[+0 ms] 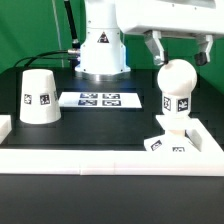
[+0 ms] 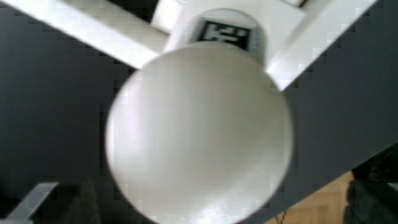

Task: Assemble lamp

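Observation:
The white ball bulb (image 1: 178, 80) stands upright on its tagged stem (image 1: 182, 103), seated in the blocky base (image 1: 168, 140) at the exterior view's right. It fills the wrist view (image 2: 196, 120), with the stem's tag (image 2: 226, 33) beyond it. My gripper (image 1: 180, 58) hangs just above the bulb, its fingers (image 1: 155, 50) spread to either side of the bulb's top and apart from it. It is open and holds nothing. The cup-like shade (image 1: 40, 97) stands mouth down at the exterior view's left, far from the gripper.
The marker board (image 1: 100, 99) lies flat in the middle between shade and base. A low white wall (image 1: 100, 157) runs along the front and up the right side. The robot's base (image 1: 102, 50) stands at the back.

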Robot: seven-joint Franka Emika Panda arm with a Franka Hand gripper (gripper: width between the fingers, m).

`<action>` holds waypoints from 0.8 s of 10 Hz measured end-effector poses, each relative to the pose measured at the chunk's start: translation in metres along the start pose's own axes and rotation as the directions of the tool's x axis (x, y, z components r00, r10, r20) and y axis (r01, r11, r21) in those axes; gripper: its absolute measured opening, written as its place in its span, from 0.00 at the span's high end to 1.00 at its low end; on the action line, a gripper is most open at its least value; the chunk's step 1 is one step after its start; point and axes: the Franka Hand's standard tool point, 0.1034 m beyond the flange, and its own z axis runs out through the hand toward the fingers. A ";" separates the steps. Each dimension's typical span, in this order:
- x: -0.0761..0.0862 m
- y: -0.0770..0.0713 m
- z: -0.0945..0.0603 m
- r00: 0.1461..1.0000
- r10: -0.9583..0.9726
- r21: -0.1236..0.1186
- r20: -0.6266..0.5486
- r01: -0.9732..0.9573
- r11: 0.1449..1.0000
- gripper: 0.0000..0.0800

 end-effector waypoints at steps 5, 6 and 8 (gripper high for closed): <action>0.001 0.004 0.006 0.947 -0.069 0.125 0.312 0.031 0.992 0.13; 0.004 0.007 0.008 0.949 -0.068 0.124 0.308 0.031 0.992 0.13; 0.000 0.010 0.010 0.949 -0.062 0.122 0.309 0.025 0.992 0.13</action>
